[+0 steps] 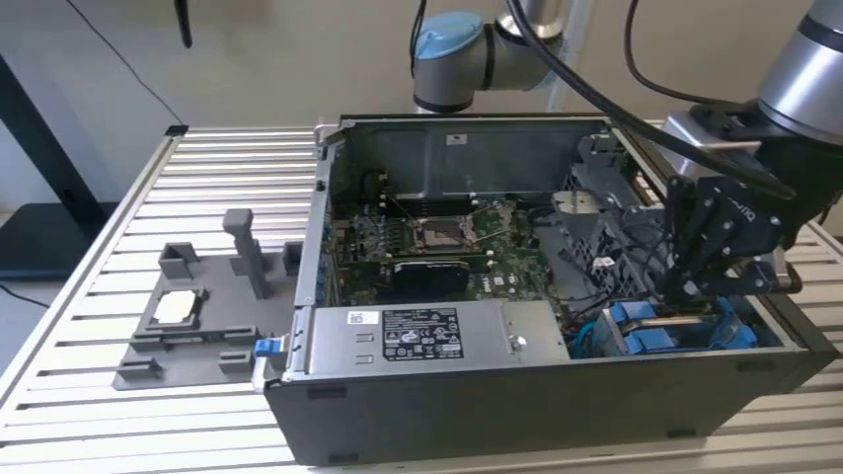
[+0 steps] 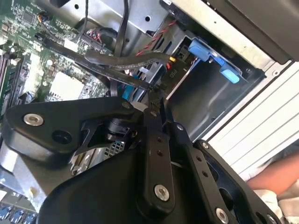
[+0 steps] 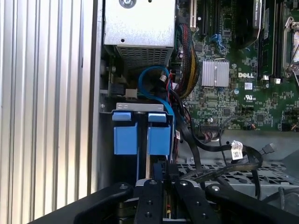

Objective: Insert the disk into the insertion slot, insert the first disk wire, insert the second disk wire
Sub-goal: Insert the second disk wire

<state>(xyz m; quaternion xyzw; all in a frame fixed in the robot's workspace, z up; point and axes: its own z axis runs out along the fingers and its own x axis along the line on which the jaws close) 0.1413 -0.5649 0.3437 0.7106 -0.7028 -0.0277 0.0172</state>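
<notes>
White sticker (image 1: 421,333) on power supply (image 1: 534,324), fine print illegible; white lettering (image 3: 246,75) on motherboard (image 3: 224,100); tag (image 3: 237,150) on cable (image 3: 210,145).

Grey fixture tray (image 1: 185,341) beside open computer case (image 1: 527,415).

My tool (image 3: 161,205) shows as black linkage arms and bolted finger bars, pointing at 12 o'clock toward the insertion slot (image 3: 142,135). My jaws are nearly closed. The slot carries two blue tabs (image 3: 125,139) side by side under a grey metal lip. A blue cable (image 3: 152,74) loops at 12 o'clock from the tabs, just under the silver power supply box (image 3: 139,23) with its perforated grille. At 2 o'clock from the tabs lies the green motherboard (image 3: 233,102), with a finned silver heatsink (image 3: 215,73) on it. Black cables (image 3: 210,144) trail across the grey chassis at 3 o'clock. At 9 o'clock runs the ribbed aluminium counter (image 3: 44,107).
</notes>
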